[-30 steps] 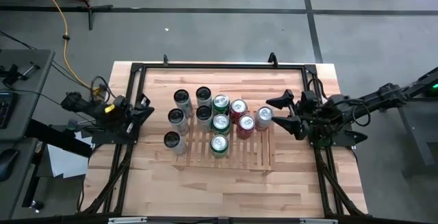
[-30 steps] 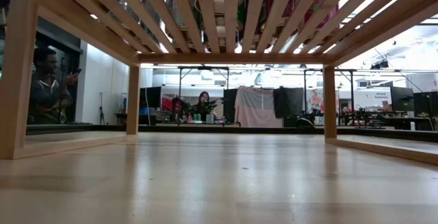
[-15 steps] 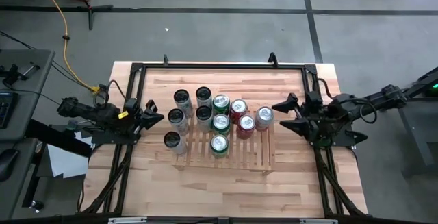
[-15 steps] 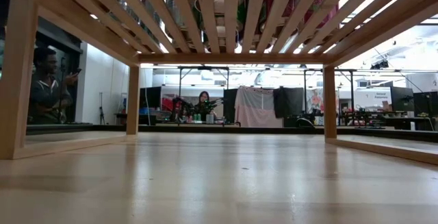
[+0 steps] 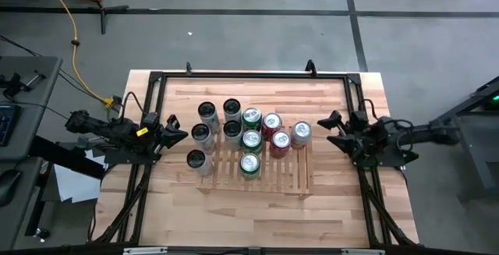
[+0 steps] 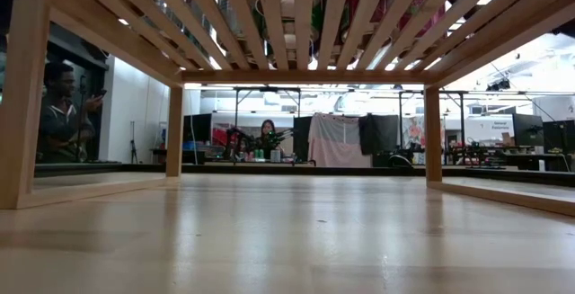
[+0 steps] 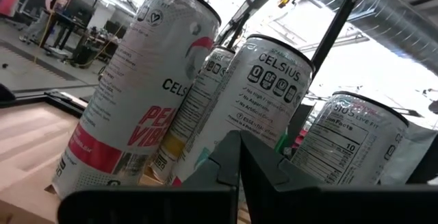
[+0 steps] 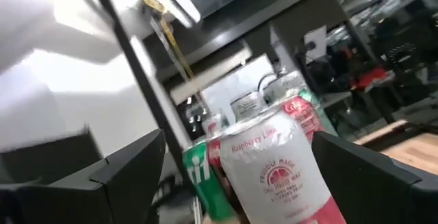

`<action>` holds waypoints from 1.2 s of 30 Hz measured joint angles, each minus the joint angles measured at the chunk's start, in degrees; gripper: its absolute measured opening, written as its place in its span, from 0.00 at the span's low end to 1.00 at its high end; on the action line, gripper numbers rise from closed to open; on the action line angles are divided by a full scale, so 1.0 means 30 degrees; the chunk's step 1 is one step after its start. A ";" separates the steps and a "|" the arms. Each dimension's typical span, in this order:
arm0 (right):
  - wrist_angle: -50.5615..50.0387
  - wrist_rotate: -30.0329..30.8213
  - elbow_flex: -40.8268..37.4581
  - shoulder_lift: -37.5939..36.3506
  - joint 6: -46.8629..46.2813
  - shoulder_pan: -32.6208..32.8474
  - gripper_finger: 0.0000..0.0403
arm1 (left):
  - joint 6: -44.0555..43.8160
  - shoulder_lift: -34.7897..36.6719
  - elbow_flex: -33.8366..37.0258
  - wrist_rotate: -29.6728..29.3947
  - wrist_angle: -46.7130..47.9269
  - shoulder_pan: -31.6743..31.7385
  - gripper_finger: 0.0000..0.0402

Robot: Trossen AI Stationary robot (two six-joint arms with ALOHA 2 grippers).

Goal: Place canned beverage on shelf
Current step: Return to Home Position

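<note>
Wooden table point(image 5: 234, 216) is carrying the shelf point(image 5: 277, 175) | cans point(image 5: 251, 139) are standing upright on the shelf, none showing elsewhere | right gripper point(image 5: 331, 130) is hovering beside it, fingers apart, empty | left gripper point(image 5: 178, 129) is hovering opposite, fingers together, empty | placing is looking finished; only parking the arms is remaining

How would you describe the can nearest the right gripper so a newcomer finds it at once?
In the high view, find the slatted shelf mid-table, where a cluster of cans stands. Take the can at the cluster's right end, closest to the open right gripper. It is white with red Raspberry Lime lettering, whereas its two neighbours show red sides.
</note>
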State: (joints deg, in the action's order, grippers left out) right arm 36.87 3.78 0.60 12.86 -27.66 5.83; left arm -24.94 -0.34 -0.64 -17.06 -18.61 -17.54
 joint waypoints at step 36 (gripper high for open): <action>-1.1602 -0.7762 0.0159 -0.2795 0.6732 -0.7609 0.88 | 0.0005 0.0000 -0.0015 -0.0022 0.0299 -0.0007 0.01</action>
State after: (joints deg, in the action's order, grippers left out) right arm 2.07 -19.51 1.08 4.47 -7.46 -16.99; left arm -24.93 -0.34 -0.69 -17.12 -17.72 -17.56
